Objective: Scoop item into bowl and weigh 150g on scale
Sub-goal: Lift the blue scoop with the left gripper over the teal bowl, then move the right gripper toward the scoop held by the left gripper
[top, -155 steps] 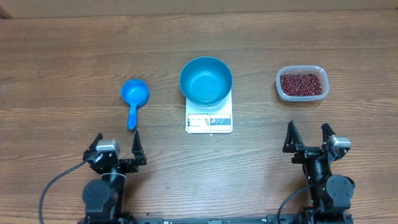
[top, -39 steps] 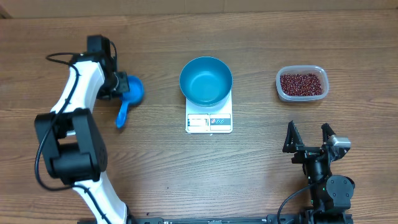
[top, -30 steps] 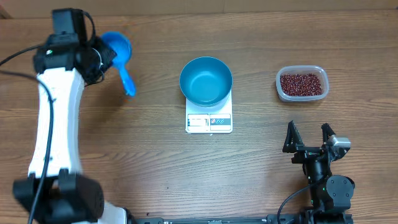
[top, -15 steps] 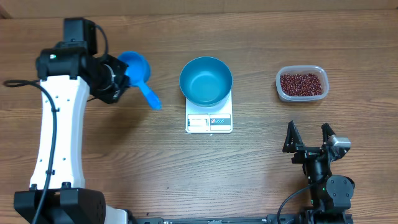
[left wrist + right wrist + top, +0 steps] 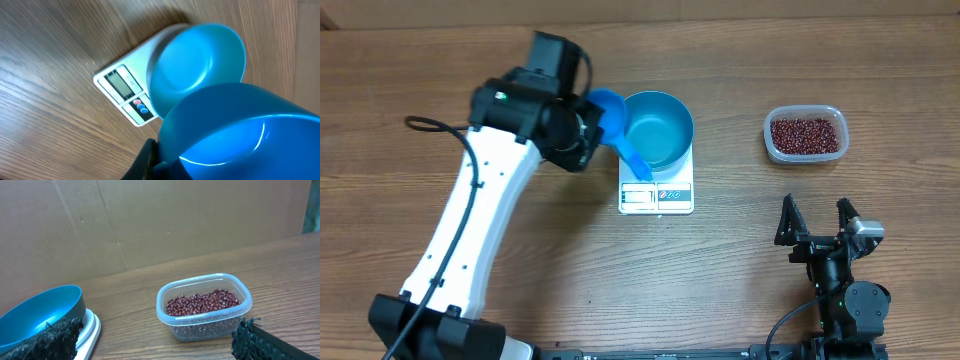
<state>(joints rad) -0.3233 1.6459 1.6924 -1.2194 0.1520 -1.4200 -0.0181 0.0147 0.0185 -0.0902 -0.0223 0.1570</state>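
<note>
If scooping beans (image 5: 805,135): tiny, hard, light and loose, so no pinching. Will roll and spill, so dig with scoop (image 5: 618,122) and carry level. Sitting in tub (image 5: 771,143), well right of left gripper (image 5: 586,128), past bowl (image 5: 660,125) on scale (image 5: 672,196). Left gripper clenched on scoop at bowl's left rim. Right gripper (image 5: 815,222) released, tub ahead of it.

My left arm (image 5: 470,230) reaches from its base at 7 o'clock toward 1 o'clock. The wrist is bent to 3 o'clock, and my left gripper (image 5: 590,128) is clamped on the scoop (image 5: 612,108). My right arm (image 5: 845,300) sits folded at 5 o'clock, with my right gripper (image 5: 815,218) spread wide and pointing to 12 o'clock.
</note>
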